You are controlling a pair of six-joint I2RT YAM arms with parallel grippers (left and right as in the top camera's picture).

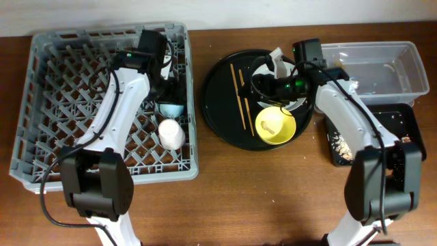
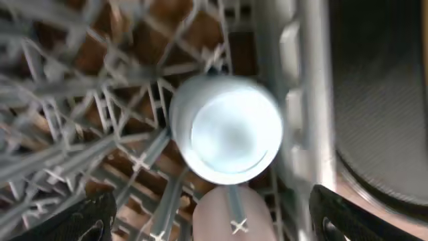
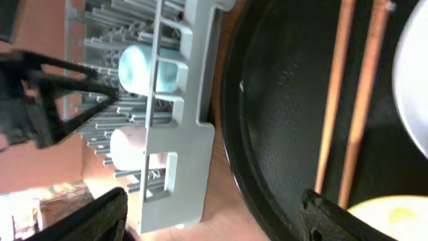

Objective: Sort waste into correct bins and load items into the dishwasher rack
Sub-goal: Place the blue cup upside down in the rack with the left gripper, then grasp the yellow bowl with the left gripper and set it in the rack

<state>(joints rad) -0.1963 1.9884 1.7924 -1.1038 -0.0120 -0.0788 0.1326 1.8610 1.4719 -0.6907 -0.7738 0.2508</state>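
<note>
Left jaws and right jaws both hang released, wide apart. The blue cup [image 1: 169, 108] and pink cup [image 1: 171, 133] sit at the right side of the rack [image 1: 54, 102]; the plate [image 3: 418, 80] lies largely hidden beneath the right arm [image 1: 348, 116], beside the yellow bowl [image 1: 275, 124].

Both arms stretched forward — left claw [image 2: 215, 215] and right claw [image 3: 215, 213] gaping.

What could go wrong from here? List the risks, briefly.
1. The left gripper hangs open over the blue cup, which stands right beside the pink cup. A careless move could tip either one in the rack.
2. The chopsticks lie flat on the round tray. The open right gripper may slip off them or roll them toward the bowl.
</note>
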